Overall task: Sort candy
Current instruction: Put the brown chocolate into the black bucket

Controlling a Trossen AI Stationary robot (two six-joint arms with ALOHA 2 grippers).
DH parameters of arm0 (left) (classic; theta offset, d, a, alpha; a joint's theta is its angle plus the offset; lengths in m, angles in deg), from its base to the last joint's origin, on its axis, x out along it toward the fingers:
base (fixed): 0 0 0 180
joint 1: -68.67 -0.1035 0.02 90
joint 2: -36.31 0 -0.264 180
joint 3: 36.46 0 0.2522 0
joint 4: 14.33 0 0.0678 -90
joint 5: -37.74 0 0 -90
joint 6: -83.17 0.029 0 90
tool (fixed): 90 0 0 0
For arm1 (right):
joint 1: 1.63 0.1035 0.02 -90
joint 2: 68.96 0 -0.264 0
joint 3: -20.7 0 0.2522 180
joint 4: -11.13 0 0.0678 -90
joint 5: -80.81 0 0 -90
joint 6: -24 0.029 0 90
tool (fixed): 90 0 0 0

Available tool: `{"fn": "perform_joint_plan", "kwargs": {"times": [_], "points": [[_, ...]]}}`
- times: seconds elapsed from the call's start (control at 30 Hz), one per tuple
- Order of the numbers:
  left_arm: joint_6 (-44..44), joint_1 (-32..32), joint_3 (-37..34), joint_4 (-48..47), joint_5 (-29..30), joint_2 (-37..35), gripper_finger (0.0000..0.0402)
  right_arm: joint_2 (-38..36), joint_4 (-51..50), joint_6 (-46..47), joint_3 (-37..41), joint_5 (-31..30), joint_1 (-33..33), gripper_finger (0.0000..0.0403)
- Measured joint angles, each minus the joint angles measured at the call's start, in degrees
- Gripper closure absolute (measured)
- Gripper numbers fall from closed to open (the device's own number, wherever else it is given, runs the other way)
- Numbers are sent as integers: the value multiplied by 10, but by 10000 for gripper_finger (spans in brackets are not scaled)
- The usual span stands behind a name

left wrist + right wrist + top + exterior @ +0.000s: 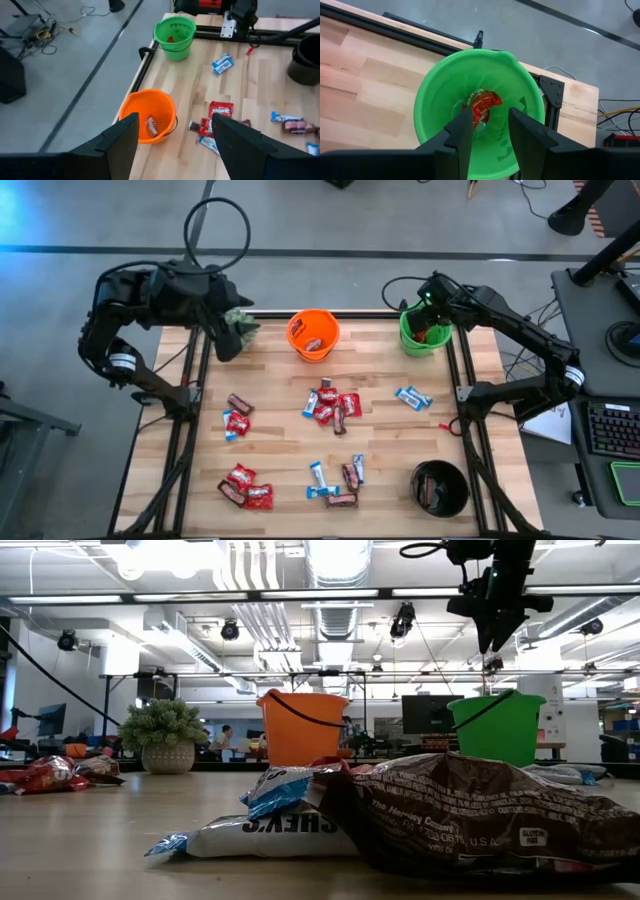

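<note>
From above, we count one sweet each in the orange bucket [313, 334], green bucket [424, 330] and black bucket [440, 488]; most candy [331, 406] lies on the table [270, 440]. Our right hand [428, 302] hangs over the green bucket. At table height, wrappers fill the foreground. Past the left hand [172, 142], spread wide and empty, sweets lie near the orange bucket. Between the right fingers [462, 137], partly open, a red packet [482, 104] lies in the green bucket below them.

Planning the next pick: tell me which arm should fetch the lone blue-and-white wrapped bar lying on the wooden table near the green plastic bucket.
Right, probably. The right claw hangs over the green plastic bucket, with the blue-and-white wrapped bar on its side of the table. The left claw sits open at the far corner, beyond the orange plastic bucket.
</note>
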Motion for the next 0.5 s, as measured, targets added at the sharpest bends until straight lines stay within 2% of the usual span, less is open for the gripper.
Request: {"fn": "perform_joint_plan", "kwargs": {"times": [0.17, 0.3, 0.5], "points": [[-28, 0, 0, -6, 0, 4, 169, 0, 0, 1, 0, 0, 0, 291], [-91, 0, 0, -3, 0, 3, 169, 0, 1, 3, 0, 0, 0, 288], [-97, 0, 4, -6, -51, 2, 169, 0, 2, 3, 0, 0, 0, 287]]}}
